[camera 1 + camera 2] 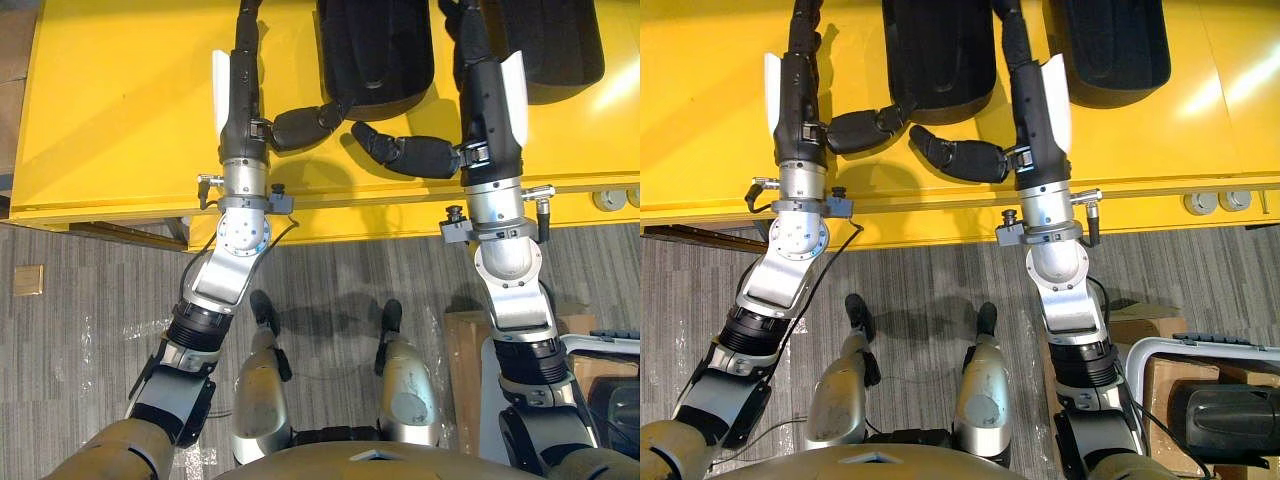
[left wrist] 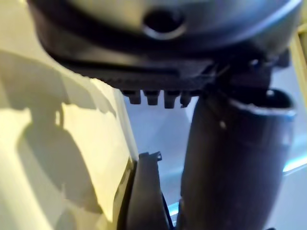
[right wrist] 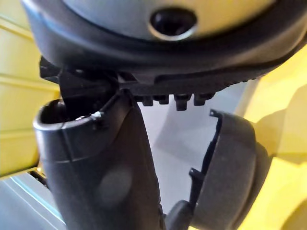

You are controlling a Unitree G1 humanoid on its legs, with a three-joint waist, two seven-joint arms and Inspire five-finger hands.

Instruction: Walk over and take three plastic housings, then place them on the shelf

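Apparently the robot prepares a two-handed pick: the left hand and the right hand reach over the yellow table on either side of the middle housing. The fingers are stretched forward and hold nothing. The left thumb and the right thumb are spread inward, just beside the near edge of this housing. I think the shell is too wide for one hand, so it must be squeezed between both. A second housing lies on the table beyond the right hand, outside the pair, probably for a later turn. The eye views give this whole layout, but they cut off the fingertips, so I cannot tell whether they touch the shell. Each wrist view shows what the head misses: the thin edge of the housing close past the thumb, with a light gap between them.
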